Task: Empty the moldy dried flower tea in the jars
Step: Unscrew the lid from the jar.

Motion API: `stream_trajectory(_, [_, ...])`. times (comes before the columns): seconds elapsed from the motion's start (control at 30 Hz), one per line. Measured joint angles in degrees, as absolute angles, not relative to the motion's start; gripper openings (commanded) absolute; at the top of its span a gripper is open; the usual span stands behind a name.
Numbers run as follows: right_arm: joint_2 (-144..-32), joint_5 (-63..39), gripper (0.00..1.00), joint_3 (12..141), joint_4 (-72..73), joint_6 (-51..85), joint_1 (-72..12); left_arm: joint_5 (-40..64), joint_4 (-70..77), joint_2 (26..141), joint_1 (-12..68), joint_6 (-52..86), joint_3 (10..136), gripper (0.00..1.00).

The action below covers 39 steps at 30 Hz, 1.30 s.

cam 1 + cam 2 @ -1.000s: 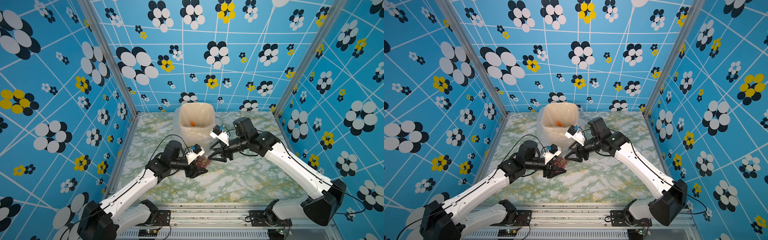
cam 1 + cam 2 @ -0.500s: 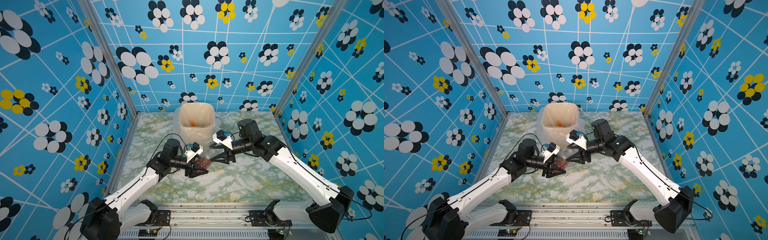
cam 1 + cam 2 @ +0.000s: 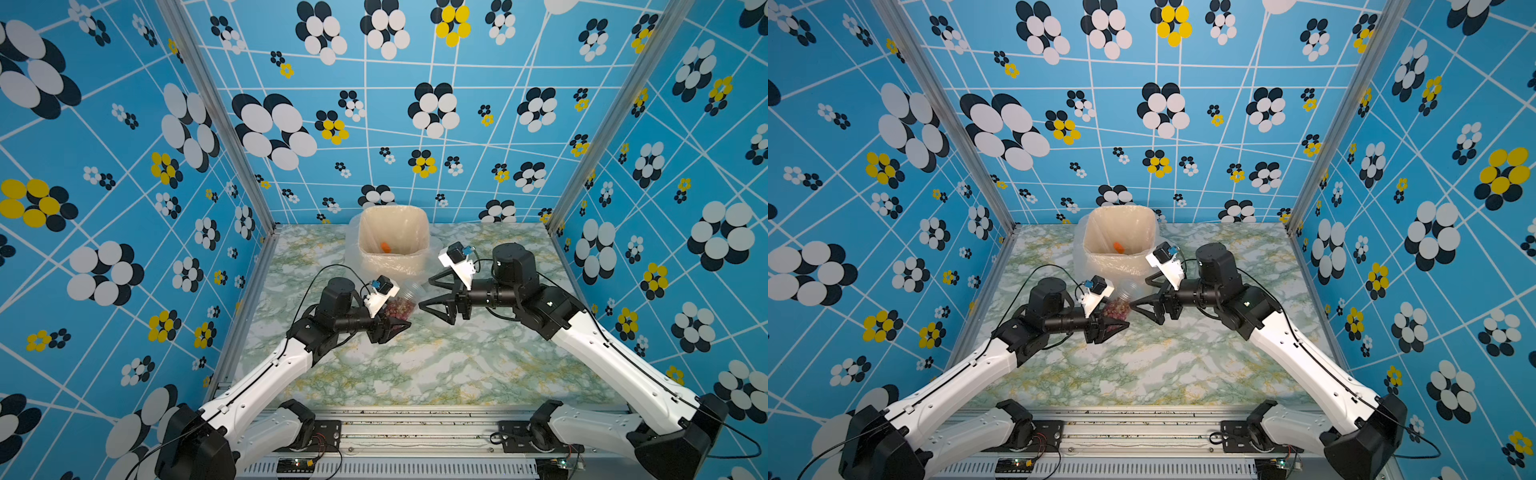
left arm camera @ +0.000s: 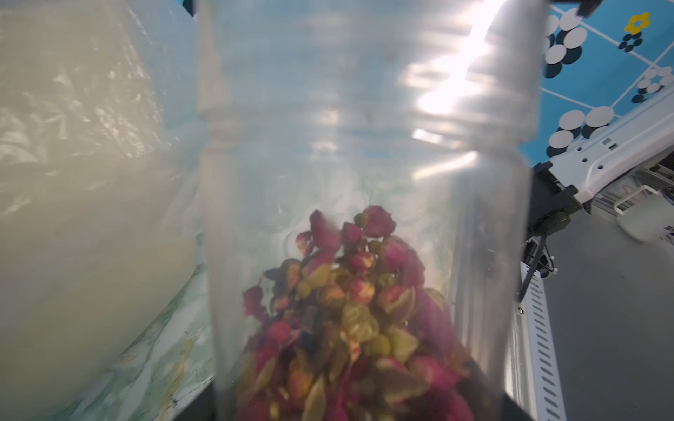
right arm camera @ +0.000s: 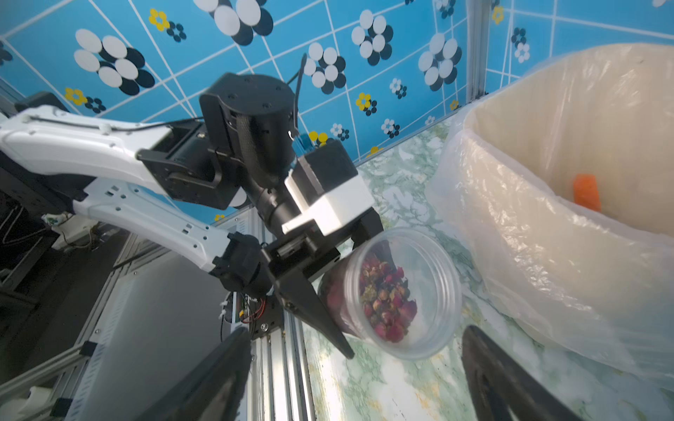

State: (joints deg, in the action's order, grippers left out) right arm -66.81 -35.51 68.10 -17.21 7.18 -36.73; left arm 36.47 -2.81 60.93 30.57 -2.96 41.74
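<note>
A clear jar lies tilted in my left gripper, which is shut on its lower body. Its lidded mouth faces my right gripper; the lid is clear. The moldy dried flower tea, reddish and yellowish buds, sits heaped in its lower half. In the right wrist view the jar and tea are just beyond my right gripper, which is wide open and empty. The left wrist view is filled by the jar and the tea. Both top views show this jar only.
A cream plastic-lined bin stands at the back of the marbled table, just behind the jar, with one orange piece inside. The bin's bag bulges close to the jar. Patterned blue walls enclose three sides.
My right gripper's jaws have spread much wider at the jar's mouth. My left gripper has lifted the jar a little toward the bin.
</note>
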Motion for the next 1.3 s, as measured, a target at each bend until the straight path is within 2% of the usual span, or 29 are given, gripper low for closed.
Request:
stream_trajectory(0.13, [-67.5,-31.7,0.96,71.1,-18.7,17.1,-36.7,29.6,-3.6,60.9,33.3,-5.9,41.8,0.0])
stream_trajectory(0.33, [-76.4,-27.5,0.92,81.8,-28.5,26.0,-36.6,20.4,-4.6,60.2,37.8,-10.9,41.8,0.0])
stream_trajectory(0.57, [-82.7,-27.6,0.87,83.7,-36.8,29.6,-36.6,14.0,-4.8,59.8,40.0,-14.7,42.0,0.0])
stream_trajectory(0.9, [-83.4,-30.4,0.78,83.7,-38.9,30.3,-36.9,11.0,-4.9,59.8,40.3,-16.4,42.1,0.0])
stream_trajectory(1.03, [-84.2,-32.1,0.69,83.7,-39.0,30.3,-37.2,10.4,-5.0,59.8,40.5,-16.6,42.1,0.0])
stream_trajectory(1.13, [-84.6,-32.9,0.56,83.7,-38.9,30.0,-37.3,10.0,-5.5,59.8,40.6,-16.8,42.1,0.0])
stream_trajectory(1.3, [-84.8,-33.4,0.4,83.7,-38.9,29.1,-37.3,10.1,-5.8,59.8,40.6,-16.8,42.1,0.0])
